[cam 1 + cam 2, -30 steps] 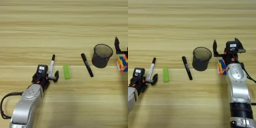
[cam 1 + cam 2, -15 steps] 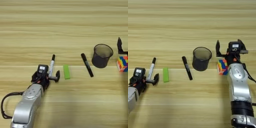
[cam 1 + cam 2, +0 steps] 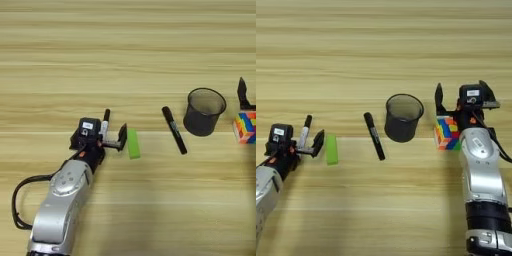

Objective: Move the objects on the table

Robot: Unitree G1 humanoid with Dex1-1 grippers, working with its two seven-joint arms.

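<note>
Two grippers, right gripper beside cube (open)

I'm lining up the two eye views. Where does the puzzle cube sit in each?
Left eye view: puzzle cube at the far right edge, partly cut off, right of the black mesh cup.
Right eye view: cube right of centre, against the right gripper.
Shared landmark: the mesh cup, just left of the cube.

markers: 2 (white marker, black marker) | puzzle cube: 1 | green bar: 1 | mesh cup: 1
</note>
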